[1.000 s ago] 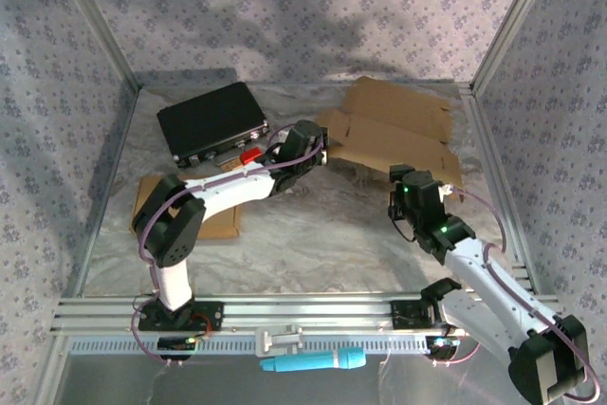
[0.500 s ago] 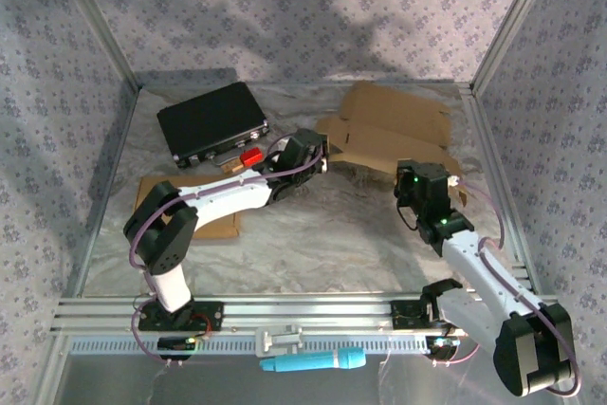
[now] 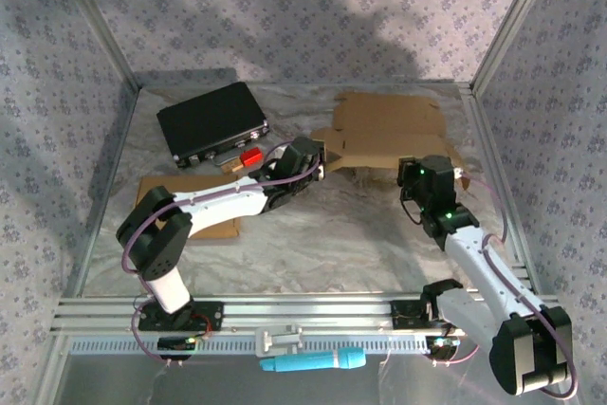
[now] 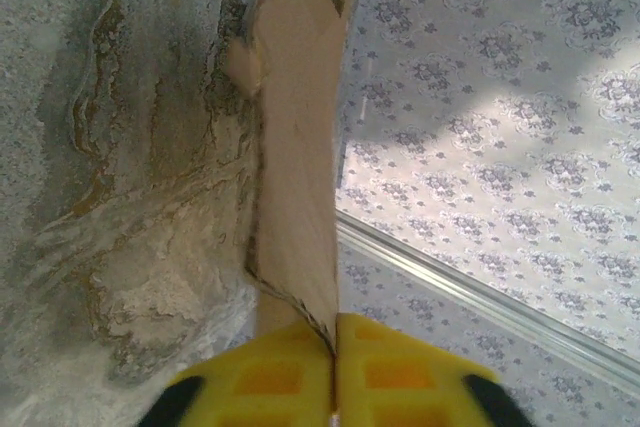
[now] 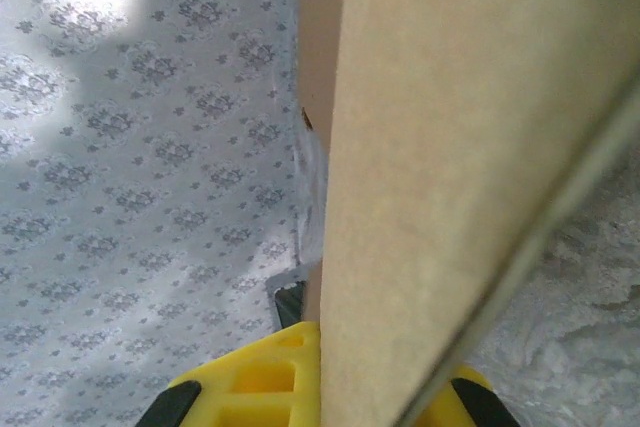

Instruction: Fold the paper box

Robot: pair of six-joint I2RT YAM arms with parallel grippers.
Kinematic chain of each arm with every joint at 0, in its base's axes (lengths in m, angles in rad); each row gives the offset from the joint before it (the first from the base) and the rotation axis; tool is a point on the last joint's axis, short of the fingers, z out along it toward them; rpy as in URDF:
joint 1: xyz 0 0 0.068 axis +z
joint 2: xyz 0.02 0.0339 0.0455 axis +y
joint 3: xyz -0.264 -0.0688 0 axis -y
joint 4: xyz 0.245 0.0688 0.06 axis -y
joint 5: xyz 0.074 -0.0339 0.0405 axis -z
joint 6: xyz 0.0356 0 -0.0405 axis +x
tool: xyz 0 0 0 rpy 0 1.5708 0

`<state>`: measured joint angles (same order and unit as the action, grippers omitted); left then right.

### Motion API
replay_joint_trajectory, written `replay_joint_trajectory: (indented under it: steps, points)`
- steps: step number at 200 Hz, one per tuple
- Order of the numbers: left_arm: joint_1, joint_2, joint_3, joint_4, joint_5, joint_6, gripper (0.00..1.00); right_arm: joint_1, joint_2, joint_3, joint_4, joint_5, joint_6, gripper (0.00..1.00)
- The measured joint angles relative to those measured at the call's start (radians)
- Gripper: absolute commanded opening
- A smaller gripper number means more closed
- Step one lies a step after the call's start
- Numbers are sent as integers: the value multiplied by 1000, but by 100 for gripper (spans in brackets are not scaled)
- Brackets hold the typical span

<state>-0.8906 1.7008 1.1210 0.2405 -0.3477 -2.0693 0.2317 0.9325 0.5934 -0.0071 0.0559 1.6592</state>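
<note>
- Left gripper (image 3: 320,160): pads pinched narrow on the near-left flap of the paper box (image 3: 389,125). The bite is thin, so a hard pull could slip the flap or tear it.
- Paper box: flat blank at far centre-right of the table (image 3: 313,234), near edge looks raised.
- Right gripper (image 3: 455,177): clamped tight on the blank's near-right edge. If the arms move out of sync, the board creases off its score lines.
- Count: one spare cardboard sheet (image 3: 216,217), one black case (image 3: 211,123), one blue tool (image 3: 313,361), one box blank, two grippers.
</note>
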Motion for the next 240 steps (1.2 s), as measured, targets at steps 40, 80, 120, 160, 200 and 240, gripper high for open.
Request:
replay_joint_trajectory:
  steps: [40, 80, 120, 160, 200, 240]
  points:
    - [28, -84, -6, -81, 132, 117, 69, -66, 18, 174, -122, -47, -53, 0]
    - [126, -356, 40, -384, 161, 402, 70, -124, 47, 409, -277, -107, -117, 0]
    - [258, -568, 126, -611, 135, 625, 68, -134, 62, 729, -529, -174, -175, 0]
    - [352, -572, 166, -797, 153, 726, 65, -98, 178, 1151, -834, -210, -144, 0]
    - [411, -454, 262, -922, 278, 795, 63, -101, 453, 1330, -894, -263, -94, 0]
    - [422, -407, 290, -967, 370, 889, 60, -86, 848, 1386, -858, -303, -97, 0]
